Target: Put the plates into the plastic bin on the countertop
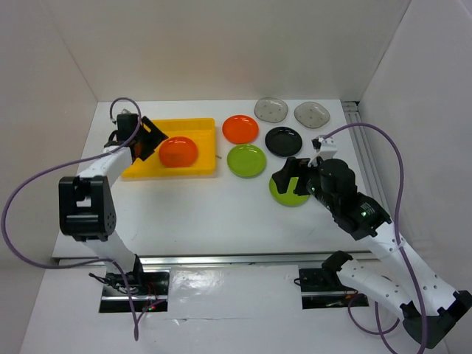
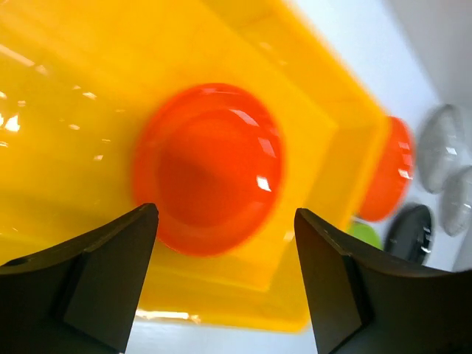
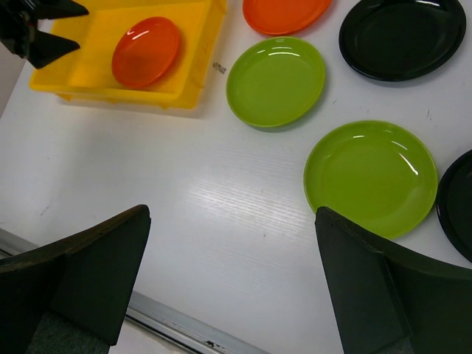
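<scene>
L gripper (image 2: 225,221) jaws spread, gripping nothing, just above yellow bin (image 1: 193,124); orange plate (image 1: 178,151) lies inside bin; R gripper (image 3: 232,217) fingers wide apart, well right of bin, above lime plate (image 3: 371,175).

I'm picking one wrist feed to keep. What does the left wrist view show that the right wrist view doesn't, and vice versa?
Only left wrist: two smoky-grey plates. Only right wrist: the nearer lime green plate and the open right gripper. Both: the yellow bin with an orange plate in it, the second orange plate, a black plate.
</scene>
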Tool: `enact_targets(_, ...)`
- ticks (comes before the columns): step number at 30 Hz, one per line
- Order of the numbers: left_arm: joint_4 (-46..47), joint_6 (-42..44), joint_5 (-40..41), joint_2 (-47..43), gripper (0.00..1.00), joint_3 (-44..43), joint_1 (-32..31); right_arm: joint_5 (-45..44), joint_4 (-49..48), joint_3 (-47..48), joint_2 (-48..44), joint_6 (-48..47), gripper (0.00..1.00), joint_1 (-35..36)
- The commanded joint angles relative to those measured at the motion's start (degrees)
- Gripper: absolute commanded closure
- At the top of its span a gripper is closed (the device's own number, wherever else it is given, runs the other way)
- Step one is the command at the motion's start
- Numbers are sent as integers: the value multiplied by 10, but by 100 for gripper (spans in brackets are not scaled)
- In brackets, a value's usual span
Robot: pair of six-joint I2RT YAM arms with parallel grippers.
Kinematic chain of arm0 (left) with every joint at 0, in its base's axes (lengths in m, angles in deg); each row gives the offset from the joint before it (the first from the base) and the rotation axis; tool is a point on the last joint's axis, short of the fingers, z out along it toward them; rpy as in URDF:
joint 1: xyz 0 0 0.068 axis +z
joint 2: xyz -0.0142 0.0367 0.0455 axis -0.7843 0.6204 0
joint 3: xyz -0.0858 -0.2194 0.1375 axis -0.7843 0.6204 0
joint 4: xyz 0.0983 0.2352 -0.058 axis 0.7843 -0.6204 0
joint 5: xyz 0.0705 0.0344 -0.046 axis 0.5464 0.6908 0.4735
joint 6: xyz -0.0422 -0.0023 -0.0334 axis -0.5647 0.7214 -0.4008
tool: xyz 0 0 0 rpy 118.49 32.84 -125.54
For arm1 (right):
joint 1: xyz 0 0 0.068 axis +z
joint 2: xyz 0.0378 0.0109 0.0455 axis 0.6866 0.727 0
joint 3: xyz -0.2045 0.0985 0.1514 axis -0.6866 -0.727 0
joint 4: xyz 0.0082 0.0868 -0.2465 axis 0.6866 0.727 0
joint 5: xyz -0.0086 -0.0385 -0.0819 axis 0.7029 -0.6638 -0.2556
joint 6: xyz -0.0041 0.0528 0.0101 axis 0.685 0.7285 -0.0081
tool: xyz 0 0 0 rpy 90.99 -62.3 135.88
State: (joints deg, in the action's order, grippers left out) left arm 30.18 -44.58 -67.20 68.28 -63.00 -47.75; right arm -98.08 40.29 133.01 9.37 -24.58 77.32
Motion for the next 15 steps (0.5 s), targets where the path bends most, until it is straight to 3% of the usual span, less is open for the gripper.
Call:
enact_targets(1,5,47,65,-126,12,-9,-68,6,-32,3,-12,2,0,-1)
enact_targets(3,14,63,65,-182,7,5,-100,6,-32,3,-17,2,0,-1)
enact_targets(7,7,102,44,-208,4,5,-207,6,-32,3,-17,2,0,-1)
enact_targets(10,7,75,55,-214,4,46,-297,0,-27,3,-23,2,0,-1)
enact_targets(15,123,-23,37,-178,1,144,-420,-5,-21,9,-23,7,0,-1)
